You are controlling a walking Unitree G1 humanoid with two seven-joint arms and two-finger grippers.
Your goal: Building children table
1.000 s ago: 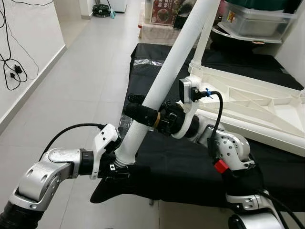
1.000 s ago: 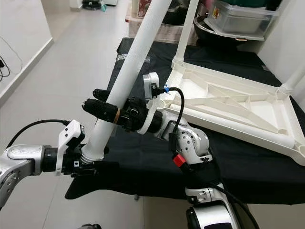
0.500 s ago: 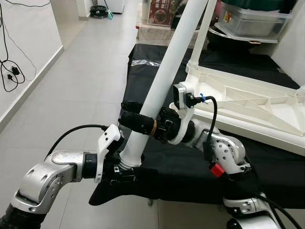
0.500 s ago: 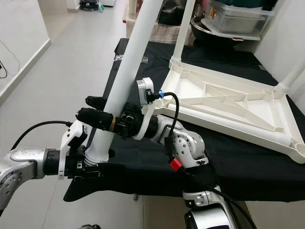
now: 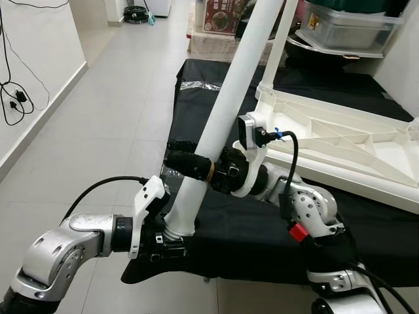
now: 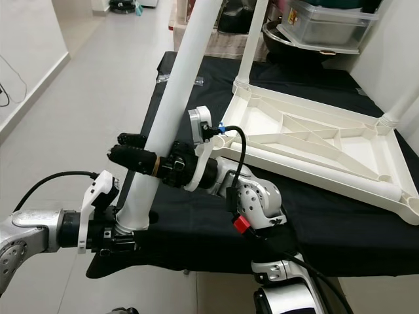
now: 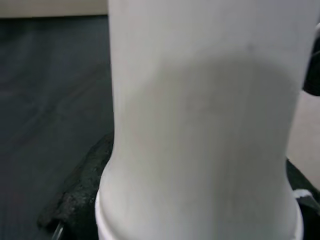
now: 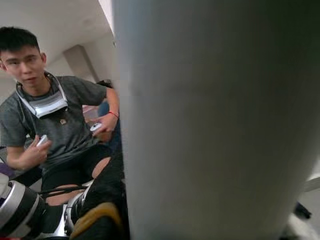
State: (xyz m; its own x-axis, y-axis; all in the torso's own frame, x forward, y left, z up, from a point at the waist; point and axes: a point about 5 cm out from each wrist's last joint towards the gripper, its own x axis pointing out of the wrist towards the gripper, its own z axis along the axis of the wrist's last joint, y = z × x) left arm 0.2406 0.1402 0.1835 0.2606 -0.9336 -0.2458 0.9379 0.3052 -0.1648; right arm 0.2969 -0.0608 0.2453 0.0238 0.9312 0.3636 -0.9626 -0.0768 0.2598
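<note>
A long white table leg (image 5: pixel 226 104) slants up from low at the front toward the top of the head views. My left gripper (image 5: pixel 169 237) is shut on its threaded lower end, just off the front edge of the black-covered table. My right gripper (image 5: pixel 190 157) is shut on the leg higher up, one black finger on each side of the tube. The same leg looms close in the left wrist view (image 7: pixel 200 125) and the right wrist view (image 8: pixel 215 125). Behind it, the white children's table top (image 5: pixel 340 140) lies upside down with an attached leg (image 5: pixel 278 49) standing up at its far-left corner.
A black cloth (image 5: pixel 216 85) covers the work table. A plastic storage bin (image 5: pixel 347 26) stands at the back right. Open tiled floor (image 5: pixel 118 111) runs along the left, with cables (image 5: pixel 16 98) on the white wall. In the right wrist view, a person (image 8: pixel 55 115) holds controllers.
My left arm has shifted slightly, taking the leg's lower end with it. The right gripper keeps its hold at about the same spot. The camera shifted a little.
</note>
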